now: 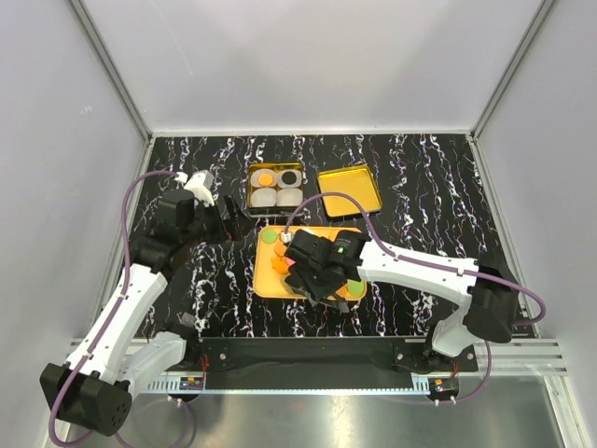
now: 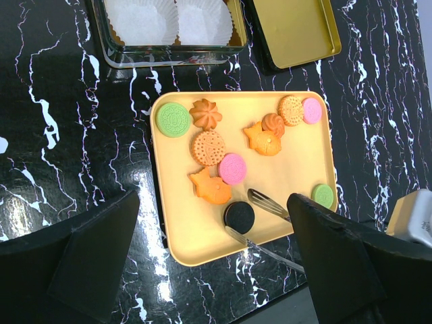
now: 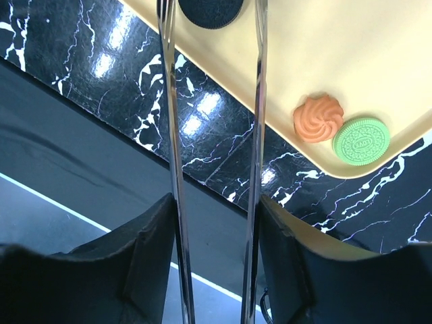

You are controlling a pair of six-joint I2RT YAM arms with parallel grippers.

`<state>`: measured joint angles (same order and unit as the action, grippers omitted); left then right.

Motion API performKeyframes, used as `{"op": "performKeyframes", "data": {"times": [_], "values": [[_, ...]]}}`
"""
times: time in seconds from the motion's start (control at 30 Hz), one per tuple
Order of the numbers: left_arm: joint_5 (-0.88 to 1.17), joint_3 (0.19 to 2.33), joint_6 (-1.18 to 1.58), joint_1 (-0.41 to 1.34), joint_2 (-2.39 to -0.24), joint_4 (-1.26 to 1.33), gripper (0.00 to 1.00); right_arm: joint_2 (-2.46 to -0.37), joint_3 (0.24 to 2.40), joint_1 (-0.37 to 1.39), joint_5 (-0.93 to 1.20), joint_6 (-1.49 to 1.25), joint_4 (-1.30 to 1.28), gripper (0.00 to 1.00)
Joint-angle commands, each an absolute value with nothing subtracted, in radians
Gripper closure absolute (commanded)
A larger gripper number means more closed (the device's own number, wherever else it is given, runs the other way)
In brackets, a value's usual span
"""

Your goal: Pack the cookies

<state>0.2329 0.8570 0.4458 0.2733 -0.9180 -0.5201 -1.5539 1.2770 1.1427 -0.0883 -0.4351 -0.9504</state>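
Observation:
Several cookies in orange, pink, green and black lie on a yellow tray (image 2: pixel 196 236), among them a green one (image 2: pixel 173 119) and a black one (image 2: pixel 239 215). My right gripper (image 3: pixel 214 209) is shut on metal tongs (image 3: pixel 169 135). The tongs' two tips (image 2: pixel 270 204) stand open on either side of the black cookie (image 3: pixel 210 12) near the tray's front edge. In the top view the right gripper (image 1: pixel 312 271) is over the tray (image 1: pixel 266 285). My left gripper (image 2: pixel 214 202) is open and empty, held above the table just left of the tray.
A tin box (image 1: pixel 277 187) behind the tray holds white cup liners (image 2: pixel 142 20); the top view shows an orange and a black cookie in its back two. Its gold lid (image 1: pixel 349 189) lies to its right. An orange swirl (image 3: pixel 318 118) and a green cookie (image 3: pixel 361 140) sit by a tray corner.

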Motion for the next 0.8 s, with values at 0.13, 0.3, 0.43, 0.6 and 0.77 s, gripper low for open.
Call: {"op": "performKeyframes", "data": {"times": [0.13, 0.3, 0.43, 0.6, 0.77], "values": [[0.258, 0.847, 0.453, 0.268, -0.919, -0.46, 0.01, -1.554, 1.318, 1.155, -0.107, -0.442, -0.971, 0.5], [0.258, 0.848, 0.453, 0.268, -0.917, -0.46, 0.01, -1.531, 1.348, 1.155, -0.141, -0.428, -1.008, 0.6], [0.258, 0.848, 0.451, 0.268, -0.917, -0.46, 0.01, -1.499, 1.382, 1.155, -0.201, -0.433, -1.048, 0.6], [0.259, 0.848, 0.454, 0.268, -0.916, -0.46, 0.01, -1.476, 1.423, 1.118, -0.226, -0.408, -1.06, 0.6], [0.258, 0.847, 0.457, 0.268, -0.91, -0.459, 0.01, -1.488, 1.518, 1.04, -0.221, -0.348, -1.034, 0.6]]}}
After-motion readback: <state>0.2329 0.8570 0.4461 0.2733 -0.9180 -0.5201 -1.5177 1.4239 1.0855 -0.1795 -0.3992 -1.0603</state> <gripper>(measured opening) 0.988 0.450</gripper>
